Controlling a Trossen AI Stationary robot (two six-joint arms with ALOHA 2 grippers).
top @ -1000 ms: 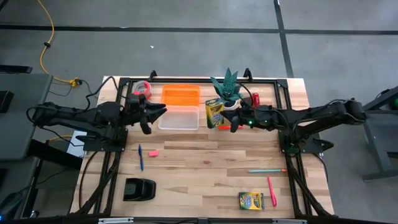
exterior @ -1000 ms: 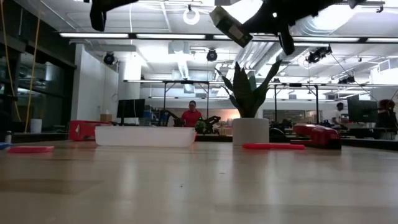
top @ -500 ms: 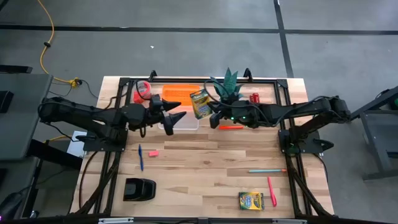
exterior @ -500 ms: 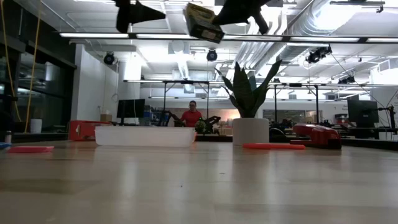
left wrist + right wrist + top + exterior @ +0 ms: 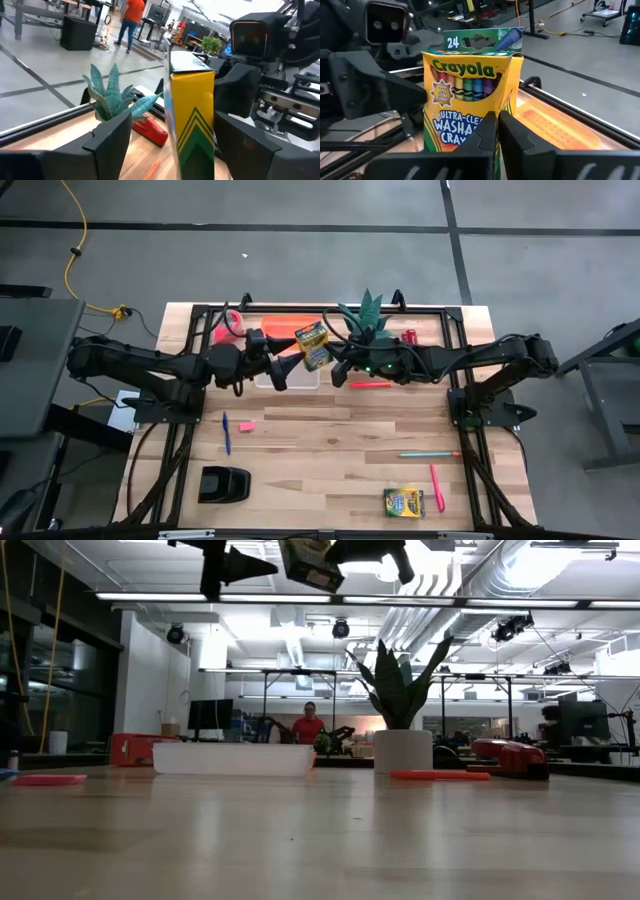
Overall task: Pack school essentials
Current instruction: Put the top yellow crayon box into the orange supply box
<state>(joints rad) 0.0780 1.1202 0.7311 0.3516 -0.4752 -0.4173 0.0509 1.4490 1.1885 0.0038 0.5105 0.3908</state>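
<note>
Above the clear bin at the table's far side, right gripper pinches a crayon box aloft; left gripper, jaws spread wide, flanks it, apparently for a handover. Nothing seen packed yet. Left out on the table: second crayon box, blue pen, eraser, orange-red marker, teal pen, pink marker.
</note>
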